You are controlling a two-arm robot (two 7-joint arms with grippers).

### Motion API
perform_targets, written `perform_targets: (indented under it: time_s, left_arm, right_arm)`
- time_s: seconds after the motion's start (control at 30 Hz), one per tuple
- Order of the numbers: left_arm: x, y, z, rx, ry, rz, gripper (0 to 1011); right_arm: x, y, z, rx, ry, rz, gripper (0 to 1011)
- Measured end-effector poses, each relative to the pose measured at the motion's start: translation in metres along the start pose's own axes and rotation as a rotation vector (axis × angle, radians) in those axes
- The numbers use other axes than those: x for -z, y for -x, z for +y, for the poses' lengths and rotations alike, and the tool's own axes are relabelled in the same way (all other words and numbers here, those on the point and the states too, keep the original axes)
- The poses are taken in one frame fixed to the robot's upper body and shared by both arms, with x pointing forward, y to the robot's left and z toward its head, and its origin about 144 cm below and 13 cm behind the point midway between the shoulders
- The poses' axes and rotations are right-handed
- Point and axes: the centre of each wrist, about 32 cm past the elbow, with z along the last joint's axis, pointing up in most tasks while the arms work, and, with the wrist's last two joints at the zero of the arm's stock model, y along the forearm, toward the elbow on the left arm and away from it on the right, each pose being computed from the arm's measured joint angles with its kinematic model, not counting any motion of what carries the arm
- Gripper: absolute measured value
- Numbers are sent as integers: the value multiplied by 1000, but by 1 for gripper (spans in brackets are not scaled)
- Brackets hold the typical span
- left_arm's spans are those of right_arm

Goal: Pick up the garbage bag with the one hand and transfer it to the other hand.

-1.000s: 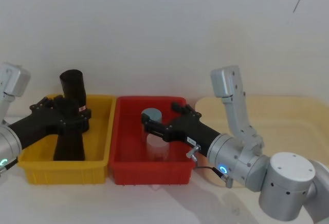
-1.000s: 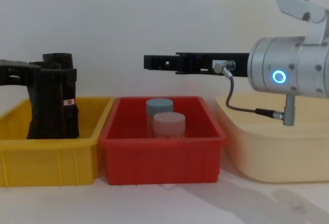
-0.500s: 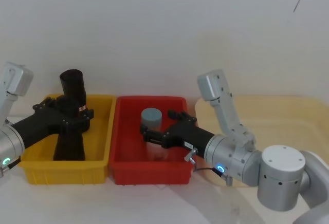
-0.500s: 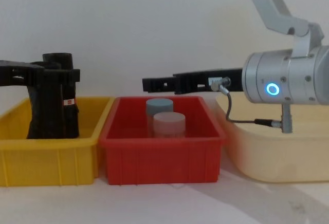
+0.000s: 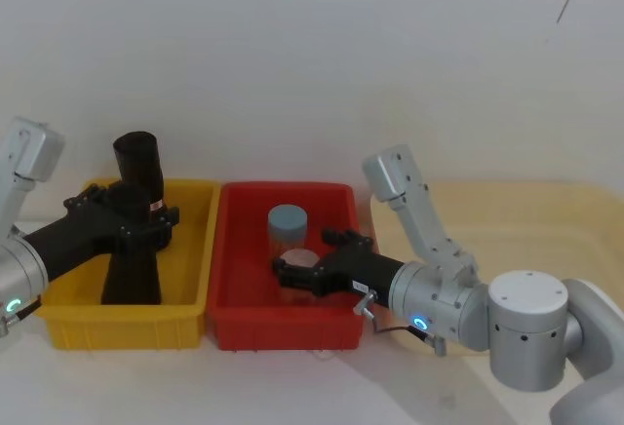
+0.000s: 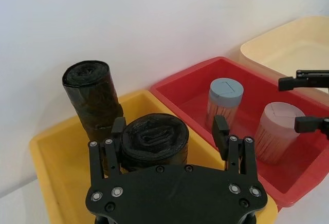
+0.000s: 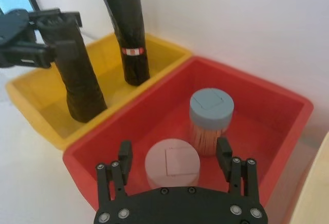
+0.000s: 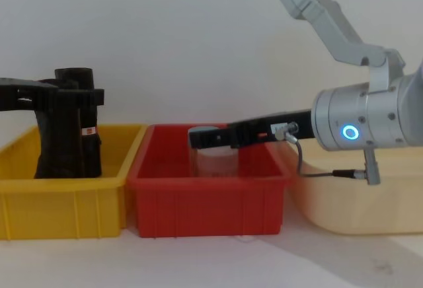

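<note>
The garbage bag (image 5: 132,274), a thick black roll, stands upright in the yellow bin (image 5: 127,328); its top (image 6: 154,139) lies between the fingers of my left gripper (image 5: 136,212), the green-ring arm's hand. That gripper is open and straddles the roll near its upper end, with a gap on one side. My right gripper (image 5: 307,257), on the blue-ring arm, hangs open near the top of the red bin (image 5: 283,332), its fingers either side of a pale pink jar (image 7: 172,165). It is well apart from the bag.
A slimmer black roll (image 5: 138,162) with a red-and-white label leans at the back of the yellow bin, just behind the bag. A blue-lidded jar (image 5: 288,222) stands in the red bin. A cream tub (image 5: 546,211) sits at the right.
My right gripper has come down from above the red bin and now sits near its top at the pink jar's lid. The left gripper and the bag have stayed put.
</note>
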Motion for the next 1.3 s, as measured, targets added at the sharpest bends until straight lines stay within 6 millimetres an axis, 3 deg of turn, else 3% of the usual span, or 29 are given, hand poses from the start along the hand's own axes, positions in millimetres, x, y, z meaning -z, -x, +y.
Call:
perform_targets:
  time_s: [1.3]
  left_arm:
    - [0, 0, -1, 1, 0, 0, 1000]
  right_arm:
    - [5, -3, 3, -32, 60, 10, 996]
